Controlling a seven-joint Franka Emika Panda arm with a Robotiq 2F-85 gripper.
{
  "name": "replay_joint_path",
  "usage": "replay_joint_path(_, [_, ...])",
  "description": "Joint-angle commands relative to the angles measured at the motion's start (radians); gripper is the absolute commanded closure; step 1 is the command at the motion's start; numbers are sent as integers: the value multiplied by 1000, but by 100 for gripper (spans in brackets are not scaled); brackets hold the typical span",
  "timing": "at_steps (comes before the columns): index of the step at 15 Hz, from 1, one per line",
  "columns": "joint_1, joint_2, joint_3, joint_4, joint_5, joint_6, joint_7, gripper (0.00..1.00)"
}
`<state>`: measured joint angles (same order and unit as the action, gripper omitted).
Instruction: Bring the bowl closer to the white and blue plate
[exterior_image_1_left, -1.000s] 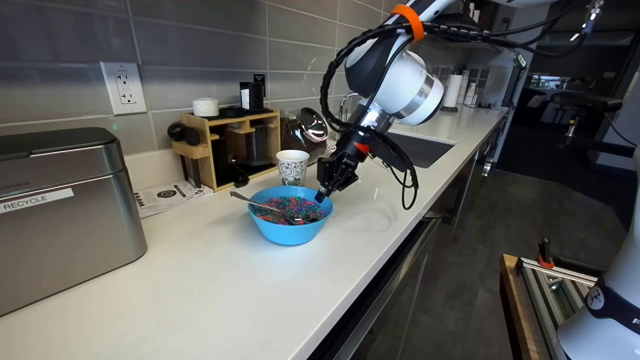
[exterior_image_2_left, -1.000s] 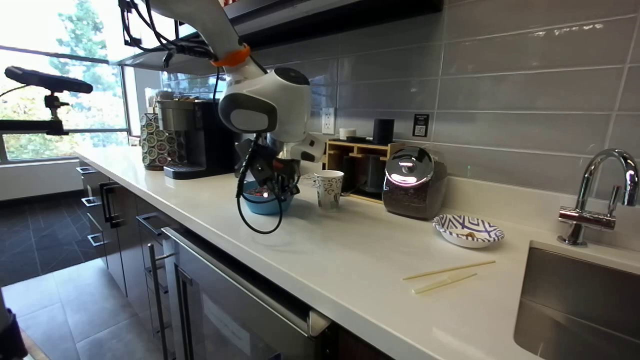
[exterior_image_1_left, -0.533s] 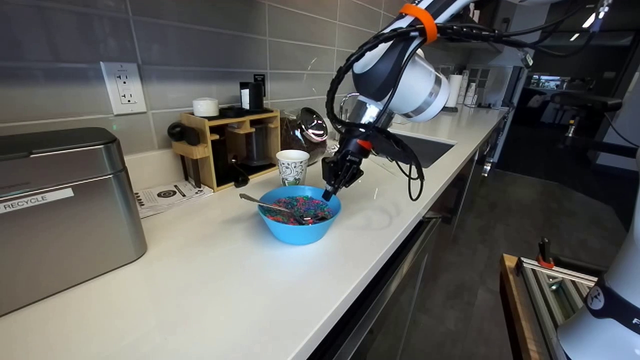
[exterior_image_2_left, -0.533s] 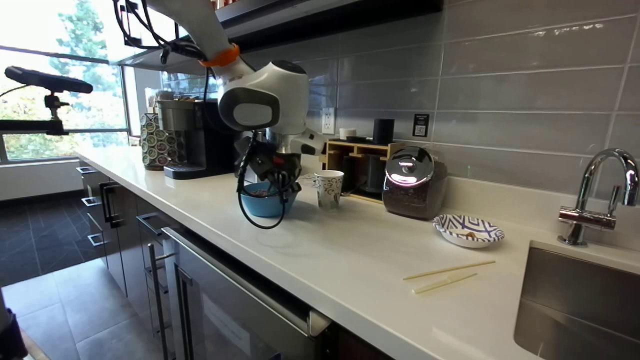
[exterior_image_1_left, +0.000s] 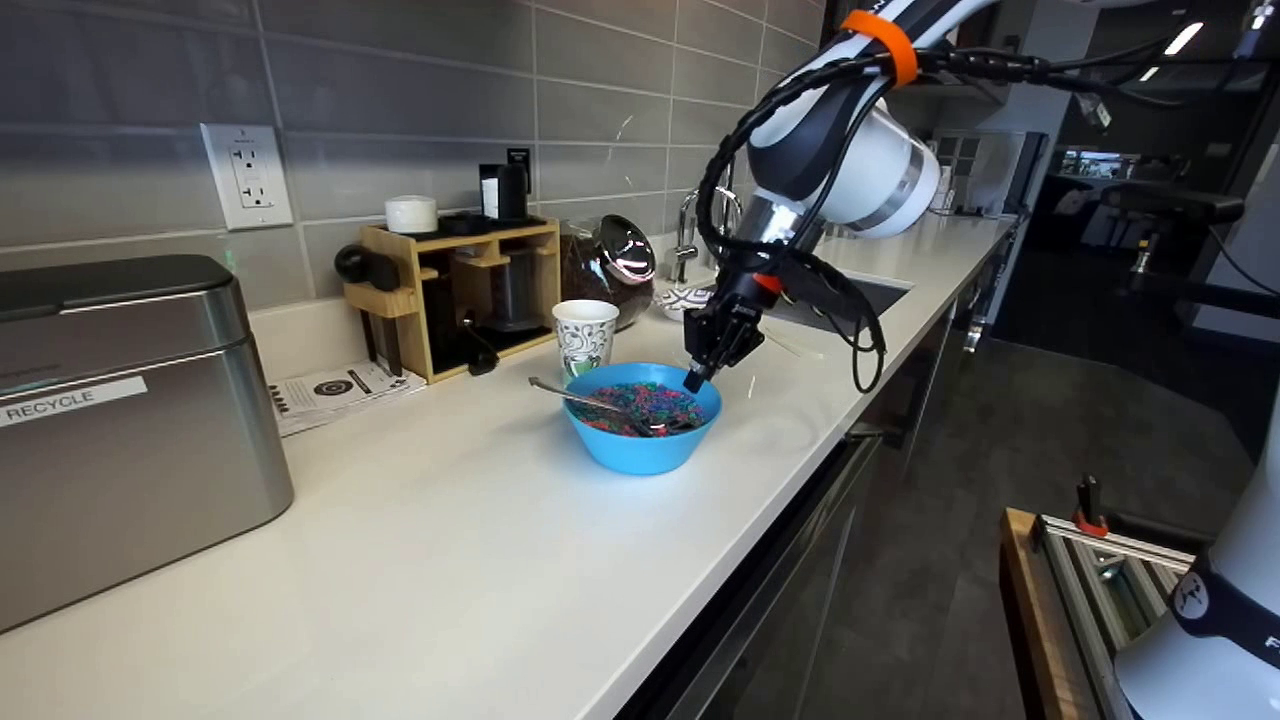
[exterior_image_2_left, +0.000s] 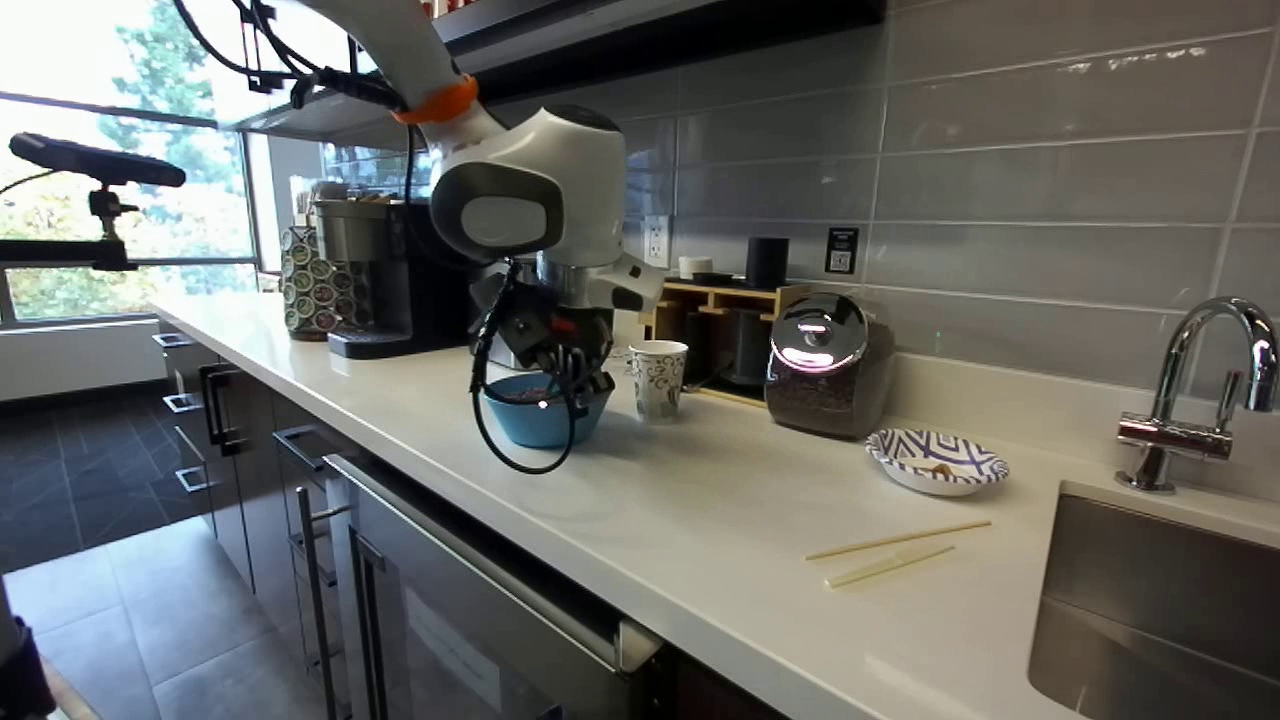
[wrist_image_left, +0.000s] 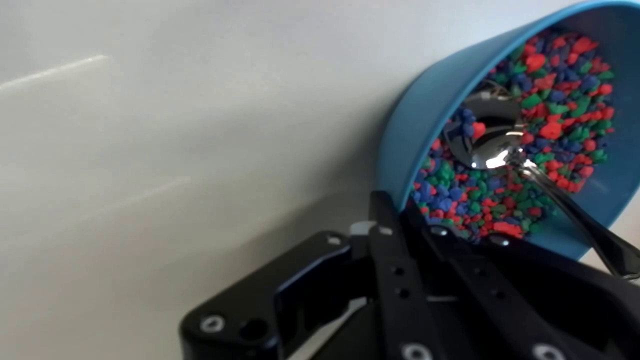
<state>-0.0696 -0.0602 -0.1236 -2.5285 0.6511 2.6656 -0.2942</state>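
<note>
The bright blue bowl (exterior_image_1_left: 635, 458) stands upright on or just above the counter; I cannot tell if its base touches. It also shows in an exterior view (exterior_image_2_left: 535, 428), partly hidden by the gripper. It holds red, blue and green bits and a metal spoon (wrist_image_left: 487, 130). My gripper (wrist_image_left: 397, 205) is shut on the bowl's near rim, one finger outside and one inside. The gripper also shows in an exterior view (exterior_image_1_left: 694, 382). The white and blue plate (exterior_image_2_left: 920, 481) lies near the sink with a small brown scrap in it; it is partly hidden in an exterior view (exterior_image_1_left: 680, 300).
A patterned paper cup (exterior_image_2_left: 658, 380) stands close beside the bowl. A dark jar (exterior_image_2_left: 825, 395) stands by the wall before the plate. Two thin sticks (exterior_image_2_left: 895, 541) lie near the sink (exterior_image_2_left: 1150, 600). A recycle bin (exterior_image_1_left: 140, 450) and wooden rack (exterior_image_1_left: 410, 330) stand at the back.
My gripper and the bowl have moved together along the counter, away from the bin and towards the plate's end, passing in front of the cup. The plate and cup have not moved.
</note>
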Motion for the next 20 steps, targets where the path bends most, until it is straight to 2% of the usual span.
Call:
replay_joint_path(1, [-42, -81, -35, -73, -67, -19, -2, 100])
replay_joint_path(10, [-133, -140, -161, -128, -182, -20, 31, 100])
replay_joint_path(16, [-168, -142, -225, -130, -171, -15, 31, 100])
replay_joint_path(20, [-188, -120, -243, -118, -157, 10, 104, 100])
